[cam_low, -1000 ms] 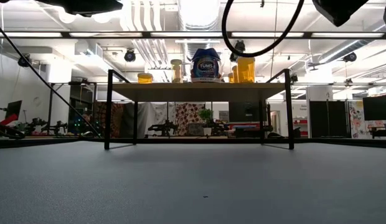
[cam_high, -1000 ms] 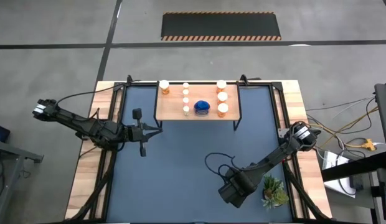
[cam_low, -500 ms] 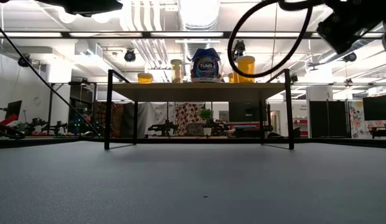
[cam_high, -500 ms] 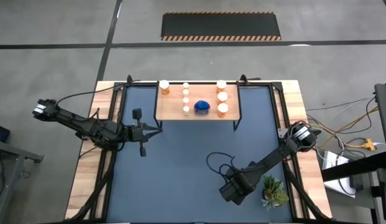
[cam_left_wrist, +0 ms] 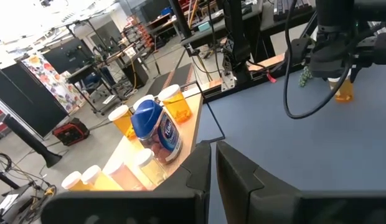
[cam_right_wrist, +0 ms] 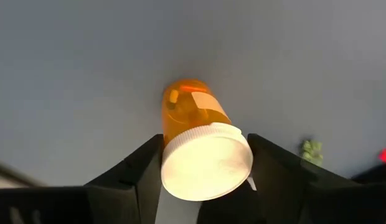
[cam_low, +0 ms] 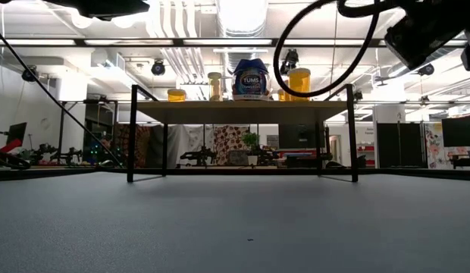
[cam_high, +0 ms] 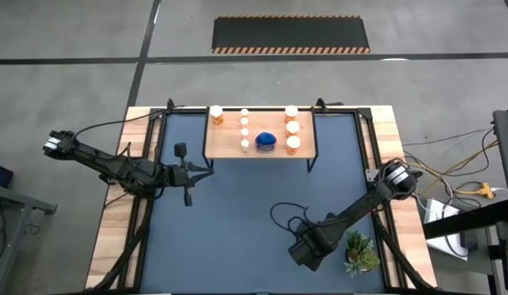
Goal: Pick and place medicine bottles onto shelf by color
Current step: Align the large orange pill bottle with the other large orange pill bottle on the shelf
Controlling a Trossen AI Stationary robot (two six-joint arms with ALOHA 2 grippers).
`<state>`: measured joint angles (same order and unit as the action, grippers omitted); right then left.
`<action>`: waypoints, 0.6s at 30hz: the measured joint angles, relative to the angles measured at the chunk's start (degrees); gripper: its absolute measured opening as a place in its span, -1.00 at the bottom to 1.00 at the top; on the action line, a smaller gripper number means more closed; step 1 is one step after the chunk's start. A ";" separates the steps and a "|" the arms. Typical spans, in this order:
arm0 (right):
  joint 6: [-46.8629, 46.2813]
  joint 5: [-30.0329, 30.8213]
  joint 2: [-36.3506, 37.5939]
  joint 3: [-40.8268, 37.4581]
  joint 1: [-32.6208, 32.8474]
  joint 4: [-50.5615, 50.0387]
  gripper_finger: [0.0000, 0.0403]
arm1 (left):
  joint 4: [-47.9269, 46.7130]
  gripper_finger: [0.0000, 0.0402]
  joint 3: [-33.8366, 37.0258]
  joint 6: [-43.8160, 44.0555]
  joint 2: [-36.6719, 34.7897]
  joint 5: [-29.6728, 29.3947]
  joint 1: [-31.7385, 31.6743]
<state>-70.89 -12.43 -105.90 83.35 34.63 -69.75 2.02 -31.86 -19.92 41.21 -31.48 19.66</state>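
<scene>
Right wrist view, right gripper (cam_right_wrist: 205,163) clasping orange bottle (cam_right_wrist: 196,137)

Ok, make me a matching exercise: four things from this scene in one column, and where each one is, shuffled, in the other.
Things:
1. blue bottle
2. orange bottle
3. small green plant
4. left gripper

Places:
A. between the right gripper's fingers
B. table's near right corner
C. on the shelf
D. left of the shelf's front edge, above the mat

Pairs: 1-C, 2-A, 3-B, 4-D

bottles (cam_high: 244,131) on shelf (cam_high: 225,145), far side of mat (cam_high: 238,213) | plant (cam_high: 361,252) near-right corner
</scene>
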 joint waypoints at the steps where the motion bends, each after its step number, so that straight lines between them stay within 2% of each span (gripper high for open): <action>1: 0.44 -0.01 0.22 0.00 -0.02 0.50 -0.04 | 0.03 -0.96 0.00 0.08 0.00 0.00 0.00; 4: 2.81 1.69 1.12 0.69 -0.46 2.36 0.00 | 0.06 -0.96 0.00 1.49 0.01 0.00 0.00; 9: 12.40 10.35 1.61 3.49 -3.58 6.69 0.00 | 0.18 -0.96 0.00 4.66 0.00 0.04 0.00; 15: 33.31 20.20 1.61 4.42 -9.06 16.30 -0.02 | 0.20 -0.96 0.00 11.44 0.00 1.22 -0.06; 18: 45.30 25.59 1.61 4.39 -11.81 22.42 -0.01 | -0.07 -0.96 0.29 16.48 0.47 5.97 -0.04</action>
<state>-25.60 13.16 -104.29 87.75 22.82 -47.33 1.95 -31.57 -3.45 41.68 -25.51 19.62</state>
